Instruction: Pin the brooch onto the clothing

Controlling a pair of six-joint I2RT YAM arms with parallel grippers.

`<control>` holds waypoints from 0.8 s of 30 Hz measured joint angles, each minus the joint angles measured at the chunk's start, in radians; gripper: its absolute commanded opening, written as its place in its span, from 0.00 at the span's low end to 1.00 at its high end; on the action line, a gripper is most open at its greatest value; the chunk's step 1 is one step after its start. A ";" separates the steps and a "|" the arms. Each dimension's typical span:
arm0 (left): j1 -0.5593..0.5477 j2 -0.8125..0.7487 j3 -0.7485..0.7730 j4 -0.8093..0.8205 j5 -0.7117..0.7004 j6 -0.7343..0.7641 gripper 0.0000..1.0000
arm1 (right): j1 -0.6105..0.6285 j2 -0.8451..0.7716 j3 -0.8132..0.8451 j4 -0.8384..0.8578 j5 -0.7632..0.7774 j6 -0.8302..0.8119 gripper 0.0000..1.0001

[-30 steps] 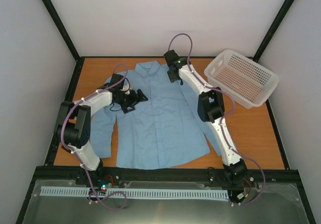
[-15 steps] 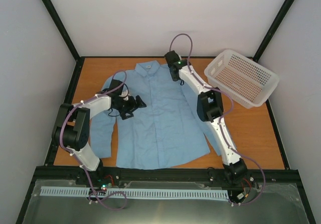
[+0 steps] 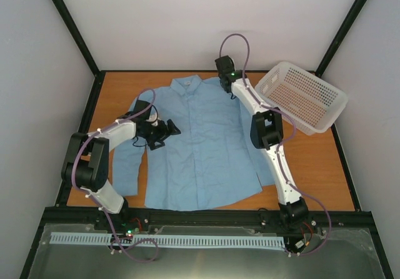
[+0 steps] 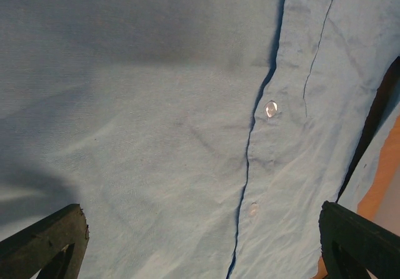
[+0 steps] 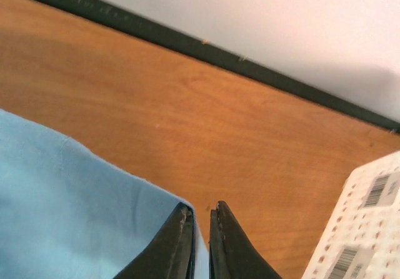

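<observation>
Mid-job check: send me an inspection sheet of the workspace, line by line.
Surface: orange-brown wooden table top, flat.
Job's things: light blue long-sleeved button-up shirt spread flat, collar at the far side; brooch not seen in any view.
Clutter: white perforated plastic basket, tilted at the far right corner.
Claws: left claw open over the shirt front; right claw shut at the shirt's far edge, unclear whether cloth is pinched.
Cables: purple cables loop off both arms, no snag seen.
Surroundings: white walls, black frame posts.
</observation>
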 measured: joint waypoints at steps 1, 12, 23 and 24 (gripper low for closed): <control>0.000 -0.002 -0.001 0.000 0.000 0.000 1.00 | -0.003 0.000 0.000 0.018 0.007 -0.009 0.11; 0.002 -0.047 -0.043 -0.013 0.001 0.000 1.00 | -0.087 0.108 0.024 0.265 0.021 -0.163 0.42; 0.002 -0.148 0.050 -0.071 0.003 0.009 1.00 | -0.068 -0.072 -0.013 0.150 -0.214 -0.014 0.67; 0.002 -0.158 0.064 -0.072 0.002 0.010 1.00 | -0.060 -0.107 -0.006 0.124 -0.247 0.019 0.67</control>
